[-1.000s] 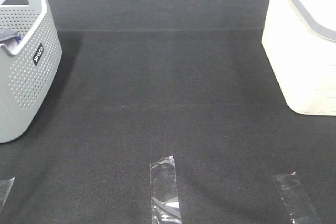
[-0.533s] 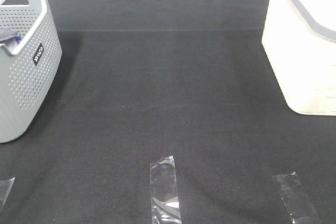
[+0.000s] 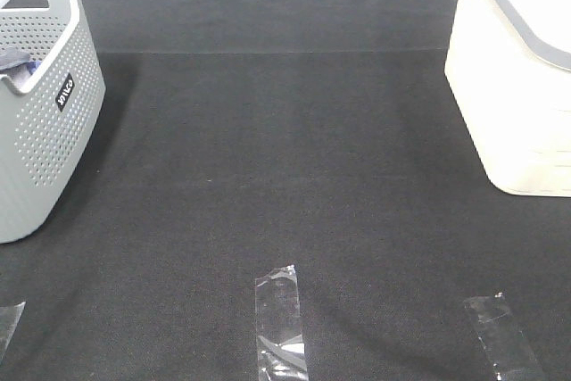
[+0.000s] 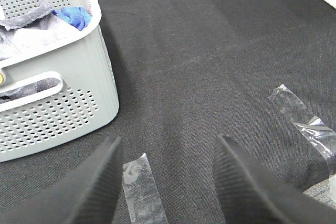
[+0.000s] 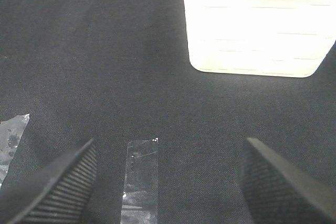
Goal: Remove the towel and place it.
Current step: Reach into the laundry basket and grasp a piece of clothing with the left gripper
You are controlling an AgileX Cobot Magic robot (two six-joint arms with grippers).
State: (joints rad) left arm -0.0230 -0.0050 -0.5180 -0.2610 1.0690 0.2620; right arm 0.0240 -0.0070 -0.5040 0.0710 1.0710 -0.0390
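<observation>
The towel lies crumpled in the grey perforated basket, its slate grey folds beside a small bright blue cloth. In the exterior high view only a dark scrap of fabric shows over the rim of the basket at the far left. My left gripper hovers open above the mat, a short way from the basket's front wall, with nothing between its fingers. My right gripper stands wide open over the mat, facing the white bin. Neither gripper appears in the exterior high view.
The white bin stands at the right edge of the black mat. Clear tape strips lie near the front edge, and another sits at the front left corner.
</observation>
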